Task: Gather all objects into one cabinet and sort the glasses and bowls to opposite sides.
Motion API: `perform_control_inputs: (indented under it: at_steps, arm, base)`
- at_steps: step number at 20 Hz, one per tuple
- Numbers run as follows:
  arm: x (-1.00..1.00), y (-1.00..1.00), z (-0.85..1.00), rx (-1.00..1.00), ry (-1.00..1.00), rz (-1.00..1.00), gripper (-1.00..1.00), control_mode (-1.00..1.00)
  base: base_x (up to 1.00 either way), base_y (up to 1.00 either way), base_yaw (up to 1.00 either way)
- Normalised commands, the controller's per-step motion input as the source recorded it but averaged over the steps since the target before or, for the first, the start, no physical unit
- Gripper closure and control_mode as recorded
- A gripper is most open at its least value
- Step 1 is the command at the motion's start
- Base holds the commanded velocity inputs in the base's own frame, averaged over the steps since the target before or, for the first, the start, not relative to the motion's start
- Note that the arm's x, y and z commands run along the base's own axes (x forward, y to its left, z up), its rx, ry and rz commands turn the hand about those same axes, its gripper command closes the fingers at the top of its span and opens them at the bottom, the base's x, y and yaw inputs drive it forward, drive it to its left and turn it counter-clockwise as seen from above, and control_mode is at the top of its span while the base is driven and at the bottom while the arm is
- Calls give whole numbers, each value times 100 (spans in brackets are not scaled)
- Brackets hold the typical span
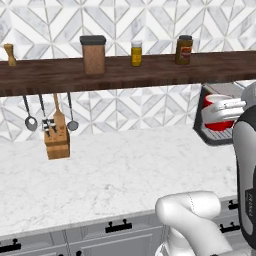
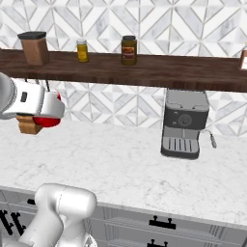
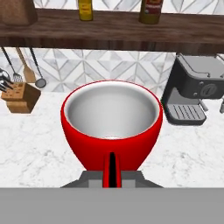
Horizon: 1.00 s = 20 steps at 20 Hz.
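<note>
**Above the counter: red mug carried in the gripper**

Over the white marble counter point(image 2: 125, 164), clear of its surface, the gripper point(image 3: 111, 175) is closed on the red mug point(image 3: 112, 127). In the hand view the mug sits upright just ahead of the fingers, its white inside empty and its handle turned back toward the hand. From the right base view the mug point(image 2: 48, 118) shows as a red curve under the white hand, toward the counter's left end, in front of the wooden knife block point(image 2: 29, 124). In the left base view it point(image 1: 218, 114) appears partly behind the hand, before the coffee machine point(image 1: 212, 137).

The coffee machine point(image 2: 185, 123) stands at the back edge of the counter, right of the middle, against the patterned tile wall. The knife block point(image 1: 56, 143) stands at the back edge too, toward the left, below hanging utensils point(image 1: 31, 121). Above runs a dark wooden wall shelf point(image 2: 144, 70) bearing a brown canister point(image 1: 93, 54), a yellow jar point(image 1: 136, 53) and a dark jar point(image 1: 184, 49).
</note>
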Motion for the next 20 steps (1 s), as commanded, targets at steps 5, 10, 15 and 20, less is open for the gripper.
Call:
perform_control_inputs:
  at_steps: [5, 10, 15, 20]
  arm:
    - [0, 0, 0, 0, 0, 0, 100, 100]
    - [0, 0, 0, 0, 0, 0, 100, 100]
    - [0, 0, 0, 0, 0, 0, 100, 100]
    - [0, 0, 0, 0, 0, 0, 100, 100]
  base:
    - [-51, 79, 0]
    - [-81, 43, -12]
    - [-100, 0, -50]
    - [-75, 0, -71]
